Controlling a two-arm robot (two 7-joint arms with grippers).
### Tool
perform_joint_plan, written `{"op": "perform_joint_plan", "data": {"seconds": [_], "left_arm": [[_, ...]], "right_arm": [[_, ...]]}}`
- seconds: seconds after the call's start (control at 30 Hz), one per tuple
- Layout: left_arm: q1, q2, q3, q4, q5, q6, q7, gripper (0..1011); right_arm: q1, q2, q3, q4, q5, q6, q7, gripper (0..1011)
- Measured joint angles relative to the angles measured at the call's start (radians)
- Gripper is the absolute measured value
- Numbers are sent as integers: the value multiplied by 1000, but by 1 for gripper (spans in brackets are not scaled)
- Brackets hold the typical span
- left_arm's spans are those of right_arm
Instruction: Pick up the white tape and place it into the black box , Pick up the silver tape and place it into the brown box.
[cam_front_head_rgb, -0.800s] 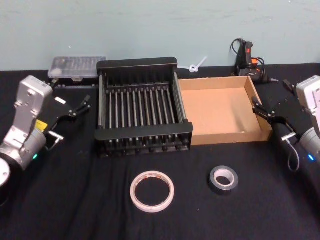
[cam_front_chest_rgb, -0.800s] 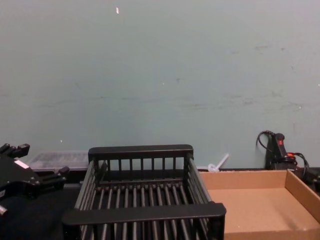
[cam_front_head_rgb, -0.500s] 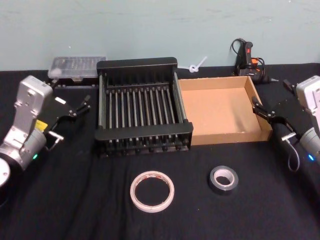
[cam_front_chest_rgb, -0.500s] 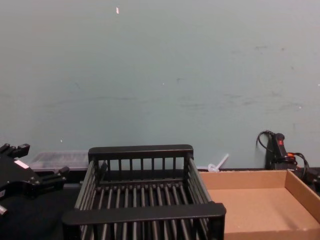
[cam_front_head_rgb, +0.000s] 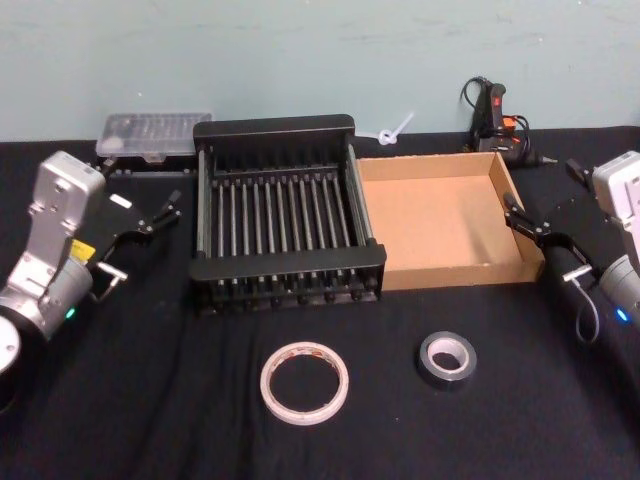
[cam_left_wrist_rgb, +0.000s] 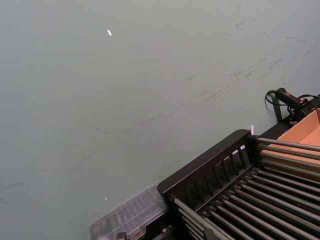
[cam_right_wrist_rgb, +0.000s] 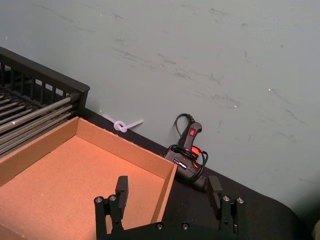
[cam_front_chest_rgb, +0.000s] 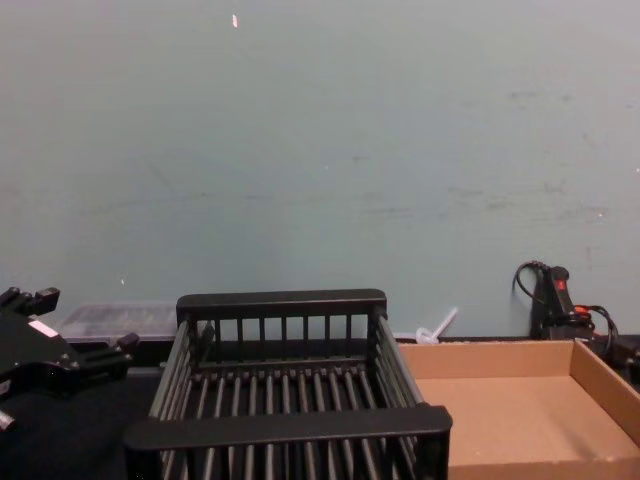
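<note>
The white tape (cam_front_head_rgb: 305, 382) lies flat on the black cloth near the front, just left of centre. To its right rests the smaller silver tape (cam_front_head_rgb: 447, 360). Behind them the black box (cam_front_head_rgb: 280, 215) stands beside the brown box (cam_front_head_rgb: 445, 220), and both hold nothing. My left gripper (cam_front_head_rgb: 140, 185) hangs open left of the black box (cam_front_chest_rgb: 285, 425), with the same left gripper (cam_front_chest_rgb: 75, 320) at the chest view's lower left. My right gripper (cam_front_head_rgb: 540, 188) is open at the brown box's right wall; the right gripper (cam_right_wrist_rgb: 167, 189) straddles that box's (cam_right_wrist_rgb: 75, 175) far corner.
A clear plastic case (cam_front_head_rgb: 155, 133) lies behind the black box at the left. A black glue gun with a cord (cam_front_head_rgb: 497, 115) stands behind the brown box, and a white tie (cam_front_head_rgb: 392, 130) lies against the wall. The black cloth (cam_front_head_rgb: 150, 400) covers the table.
</note>
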Motion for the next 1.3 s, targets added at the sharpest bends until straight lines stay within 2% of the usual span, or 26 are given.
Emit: {"op": "perform_joint_plan", "data": {"seconds": [1.3], "left_arm": [[0,0,0,0,0,0,0,1001]], "right_arm": [[0,0,0,0,0,0,0,1000]]}}
